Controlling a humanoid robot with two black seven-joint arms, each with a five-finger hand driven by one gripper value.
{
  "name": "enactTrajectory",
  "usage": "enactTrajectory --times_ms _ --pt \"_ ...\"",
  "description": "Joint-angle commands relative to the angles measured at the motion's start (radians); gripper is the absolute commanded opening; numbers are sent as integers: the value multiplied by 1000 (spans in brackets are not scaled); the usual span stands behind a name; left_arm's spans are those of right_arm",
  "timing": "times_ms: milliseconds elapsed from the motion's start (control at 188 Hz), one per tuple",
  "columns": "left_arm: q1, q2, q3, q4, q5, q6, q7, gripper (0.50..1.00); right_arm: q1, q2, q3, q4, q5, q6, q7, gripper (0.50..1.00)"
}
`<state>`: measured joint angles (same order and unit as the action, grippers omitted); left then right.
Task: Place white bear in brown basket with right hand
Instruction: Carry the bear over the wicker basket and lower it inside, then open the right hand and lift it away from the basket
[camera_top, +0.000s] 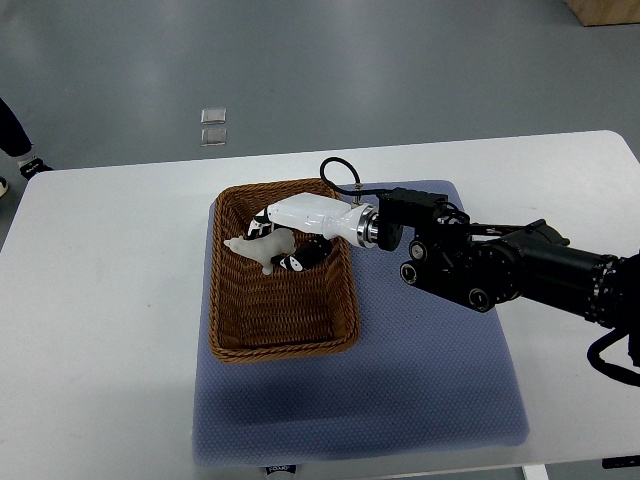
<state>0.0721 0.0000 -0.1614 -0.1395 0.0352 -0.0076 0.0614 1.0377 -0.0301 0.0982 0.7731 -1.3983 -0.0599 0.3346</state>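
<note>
The white bear (262, 248) is a small toy polar bear, lying inside the brown wicker basket (285, 335) near its far end. My right hand (300, 240) reaches in over the basket's right rim from the right; its white back and black fingers (308, 254) curl around the bear's rear. The bear's head points left and sticks out of the fingers. I cannot tell whether it rests on the basket floor. The left arm does not show.
The basket stands on a blue-grey mat (420, 380) on the white table (100, 300). My black right forearm (520, 270) lies across the mat's right side. A black object shows at the table's edge at far left.
</note>
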Motion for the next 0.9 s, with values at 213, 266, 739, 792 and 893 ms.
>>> enactTrajectory --times_ms 213,266,739,792,893 --pt "-2 0 -1 -2 0 0 0 1000 -2 -19 20 0 22 -6 0 924" --pt "-2 0 0 -2 0 -2 0 1000 -2 -27 21 3 27 -6 4 924" --pt "-2 0 -1 -2 0 0 0 1000 -61 -168 328 14 550 278 -66 924" --pt "-2 0 -1 -2 0 -2 0 1000 -85 -191 359 11 634 299 -95 926" --pt "-2 0 0 -3 0 0 0 1000 -133 -228 399 -5 771 330 -129 926"
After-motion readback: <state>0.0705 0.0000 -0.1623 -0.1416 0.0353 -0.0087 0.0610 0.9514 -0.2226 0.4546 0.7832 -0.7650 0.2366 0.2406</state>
